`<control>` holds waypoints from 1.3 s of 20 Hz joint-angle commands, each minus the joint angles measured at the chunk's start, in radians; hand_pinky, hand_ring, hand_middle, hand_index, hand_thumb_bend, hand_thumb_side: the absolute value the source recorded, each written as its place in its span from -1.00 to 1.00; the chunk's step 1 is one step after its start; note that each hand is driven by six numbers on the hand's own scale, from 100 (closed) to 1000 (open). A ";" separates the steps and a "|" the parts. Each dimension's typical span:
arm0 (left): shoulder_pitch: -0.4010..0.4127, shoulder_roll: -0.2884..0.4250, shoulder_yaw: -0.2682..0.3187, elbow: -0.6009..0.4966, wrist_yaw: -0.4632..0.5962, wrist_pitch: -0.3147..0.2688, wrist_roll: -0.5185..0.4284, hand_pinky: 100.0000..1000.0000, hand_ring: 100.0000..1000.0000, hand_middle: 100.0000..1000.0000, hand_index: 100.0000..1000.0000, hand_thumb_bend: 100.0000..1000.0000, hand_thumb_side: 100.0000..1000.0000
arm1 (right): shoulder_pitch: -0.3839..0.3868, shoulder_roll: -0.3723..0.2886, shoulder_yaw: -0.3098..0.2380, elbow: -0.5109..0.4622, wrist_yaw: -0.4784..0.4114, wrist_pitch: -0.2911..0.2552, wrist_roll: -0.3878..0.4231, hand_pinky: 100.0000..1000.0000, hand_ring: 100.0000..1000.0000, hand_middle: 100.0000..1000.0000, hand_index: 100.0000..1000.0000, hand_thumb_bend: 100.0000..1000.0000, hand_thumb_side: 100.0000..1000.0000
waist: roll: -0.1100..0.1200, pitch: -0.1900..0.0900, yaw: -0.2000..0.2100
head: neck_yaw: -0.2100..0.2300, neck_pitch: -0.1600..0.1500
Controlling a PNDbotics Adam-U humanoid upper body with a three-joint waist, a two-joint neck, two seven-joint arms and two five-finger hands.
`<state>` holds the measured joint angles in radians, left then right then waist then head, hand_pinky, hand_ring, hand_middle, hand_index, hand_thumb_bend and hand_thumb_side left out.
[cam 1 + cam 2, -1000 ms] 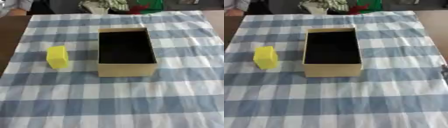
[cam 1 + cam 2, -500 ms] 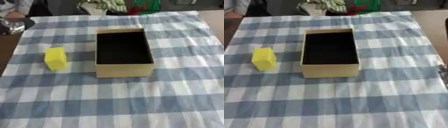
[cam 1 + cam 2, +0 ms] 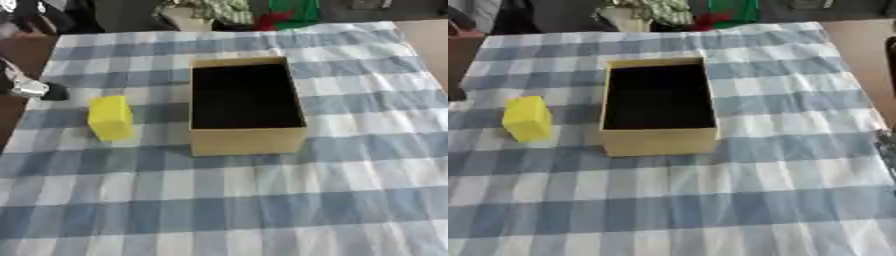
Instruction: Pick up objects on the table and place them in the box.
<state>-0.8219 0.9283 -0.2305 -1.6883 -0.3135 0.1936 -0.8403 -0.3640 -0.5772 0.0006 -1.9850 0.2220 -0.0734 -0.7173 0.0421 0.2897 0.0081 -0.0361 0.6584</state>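
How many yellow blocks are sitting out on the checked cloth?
1. The yellow block stands on the cloth just left of the open box, apart from it. The box's dark inside shows nothing, though something could hide there.

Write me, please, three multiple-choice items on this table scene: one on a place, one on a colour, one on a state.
1. Where is the yellow block?
A. on the cloth left of the box
B. inside the box
C. right of the box

2. What colour is the tablecloth?
A. plain red
B. blue and white check
C. green stripes

3. What state is the box in?
A. open, nothing showing inside
B. lidded
C. tipped over

Answers: 1 A, it stands apart from the box's left wall. 2 B, checks cover it. 3 A, its dark interior shows.
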 commanded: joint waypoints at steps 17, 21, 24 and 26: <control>-0.135 -0.083 -0.124 0.203 -0.003 0.080 -0.067 0.88 0.82 0.68 0.78 0.48 -0.59 | -0.006 -0.022 -0.001 -0.015 -0.011 0.006 0.007 0.62 0.50 0.42 0.58 -1.00 0.24 | 0.006 -0.025 -0.009 | 0.018 0.009; -0.146 -0.106 -0.121 0.272 -0.062 0.101 -0.067 0.89 0.83 0.69 0.80 0.46 -0.58 | -0.006 -0.020 -0.001 -0.015 -0.012 0.006 0.007 0.62 0.50 0.42 0.58 -1.00 0.24 | 0.006 -0.022 -0.010 | 0.019 0.008; -0.153 -0.124 -0.114 0.310 -0.094 0.124 -0.067 0.88 0.83 0.70 0.79 0.45 -0.61 | -0.006 -0.018 -0.001 -0.015 -0.013 0.008 0.006 0.62 0.50 0.42 0.58 -1.00 0.24 | 0.006 -0.018 -0.010 | 0.020 0.007; -0.155 -0.133 -0.112 0.330 -0.109 0.137 -0.067 0.90 0.84 0.72 0.81 0.46 -0.61 | -0.006 -0.017 -0.001 -0.015 -0.013 0.008 0.005 0.62 0.50 0.42 0.58 -1.00 0.24 | 0.005 -0.015 -0.011 | 0.021 0.005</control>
<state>-0.9525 0.7797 -0.3584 -1.3639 -0.4095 0.3050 -0.8924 -0.3608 -0.5766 0.0064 -1.9850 0.2100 -0.0667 -0.7107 0.0490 0.2918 -0.0022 -0.0184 0.6615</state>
